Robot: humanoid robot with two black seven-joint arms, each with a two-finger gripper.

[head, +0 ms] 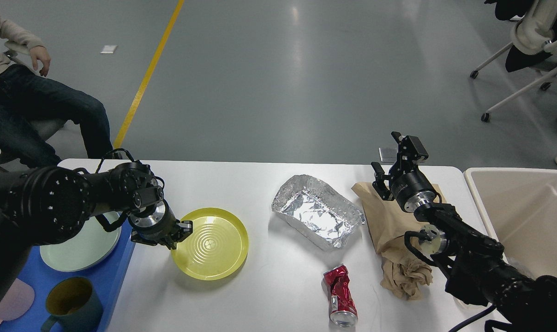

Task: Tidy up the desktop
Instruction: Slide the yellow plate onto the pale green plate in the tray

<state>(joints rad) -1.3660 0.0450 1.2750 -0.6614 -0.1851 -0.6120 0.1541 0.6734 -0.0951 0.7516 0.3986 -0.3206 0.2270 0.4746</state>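
The white desktop (260, 184) spans the view. A yellow plate (213, 244) is held just above it at the left. My left gripper (179, 233) is at the plate's left rim, with its fingers closed over the rim. A crumpled foil tray (317, 216) sits in the middle, and a crushed red can (340, 295) lies near the front edge. A crumpled brown paper bag (389, 230) lies at the right. My right gripper (393, 157) is open and empty, above the bag's far end.
A blue tray (107, 281) at the front left holds a pale green plate (82, 246), a dark cup (73, 304) and a pink item (15, 302). A beige bin (527, 216) stands off the right end. A seated person (38, 106) is at the far left; office chairs (532, 50) are at the far right.
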